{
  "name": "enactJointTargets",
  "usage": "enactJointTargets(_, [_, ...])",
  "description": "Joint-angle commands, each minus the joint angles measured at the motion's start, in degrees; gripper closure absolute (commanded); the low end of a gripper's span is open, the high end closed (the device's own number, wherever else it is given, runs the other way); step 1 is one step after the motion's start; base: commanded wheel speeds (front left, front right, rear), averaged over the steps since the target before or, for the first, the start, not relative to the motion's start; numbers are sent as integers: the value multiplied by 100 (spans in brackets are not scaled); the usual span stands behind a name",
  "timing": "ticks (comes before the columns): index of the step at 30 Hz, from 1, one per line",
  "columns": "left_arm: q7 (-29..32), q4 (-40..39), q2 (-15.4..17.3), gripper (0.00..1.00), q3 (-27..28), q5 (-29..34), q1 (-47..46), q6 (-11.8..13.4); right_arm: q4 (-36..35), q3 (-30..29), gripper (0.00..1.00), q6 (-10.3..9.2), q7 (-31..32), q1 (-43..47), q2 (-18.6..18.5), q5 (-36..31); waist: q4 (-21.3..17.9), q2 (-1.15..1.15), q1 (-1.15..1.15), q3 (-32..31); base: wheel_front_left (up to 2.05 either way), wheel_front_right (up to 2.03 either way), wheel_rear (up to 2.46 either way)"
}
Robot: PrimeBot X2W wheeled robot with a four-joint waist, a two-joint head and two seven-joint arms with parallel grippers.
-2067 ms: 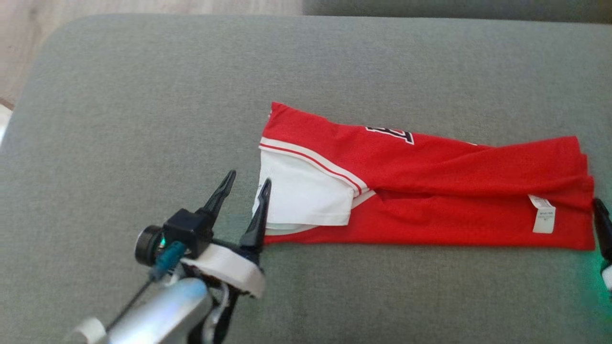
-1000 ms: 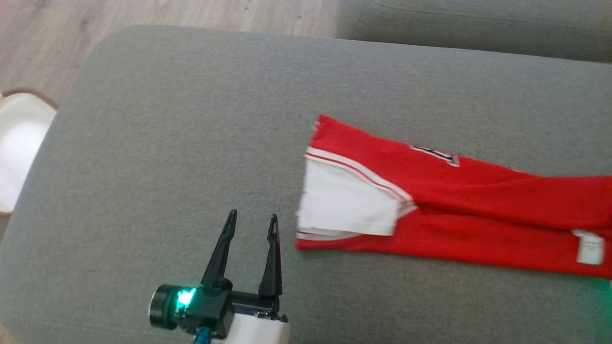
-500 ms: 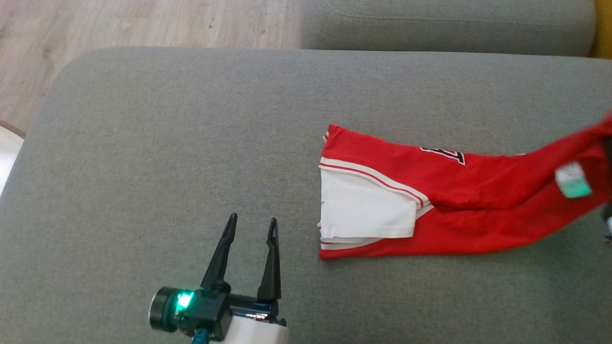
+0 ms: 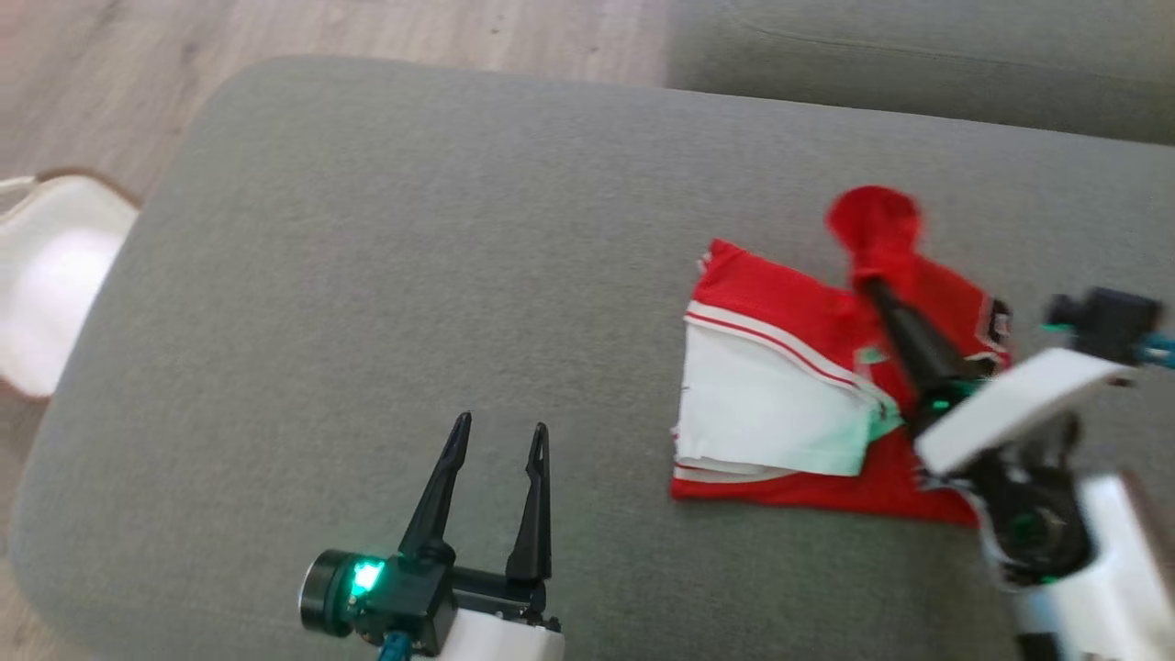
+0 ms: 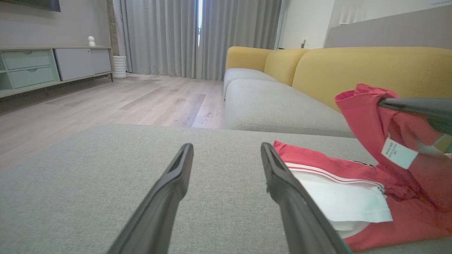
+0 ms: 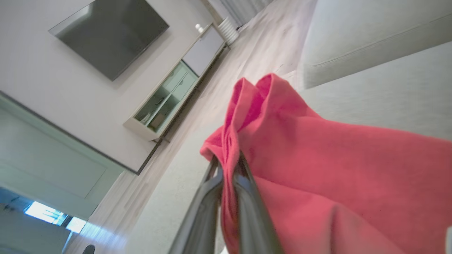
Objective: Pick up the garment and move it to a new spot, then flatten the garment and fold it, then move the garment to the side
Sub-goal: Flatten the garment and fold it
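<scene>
The garment (image 4: 780,321) is a red jersey with a white panel and white stripes, lying on the grey sofa seat (image 4: 413,275). My right gripper (image 4: 872,285) is shut on its red right end, which it holds lifted and carried over the rest of the cloth. In the right wrist view the red fabric (image 6: 317,158) is pinched between the two fingers, with my right gripper (image 6: 227,162) closed tight. My left gripper (image 4: 500,431) stands open over bare cushion, left of the jersey's white panel (image 5: 339,201). In the left wrist view my left gripper (image 5: 226,151) has nothing between its fingers.
A second grey cushion (image 4: 918,64) lies behind, with yellow backrests (image 5: 353,70) to the right. Wooden floor (image 4: 321,37) runs past the seat's far edge. A pale rounded object (image 4: 46,275) sits on the floor at the left.
My right gripper has lifted the jersey's right end and swung it left over the rest, so the cloth now lies doubled. The left gripper stays open in place. The camera has shifted.
</scene>
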Motion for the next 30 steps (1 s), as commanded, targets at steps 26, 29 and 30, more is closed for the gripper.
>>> enactJointTargets(26, [-53, -29, -75, 0, 173, -82, -140, 28, 472, 384, 0, -4, -1183, -239, 773, -902, 146, 0, 0, -401, 0, 0, 0])
enactJointTargets(29, [-53, -10, -75, 0, 350, -106, -1, -14, 408, 277, 0, -4, -1538, 21, 505, -1094, -92, 0, 0, -615, 0, 0, 0])
enactJointTargets(30, [-53, -14, -75, 0, 418, -139, 54, -35, 390, 265, 0, -4, -1663, 115, 407, -1169, -185, 0, 0, -666, 0, 0, 0])
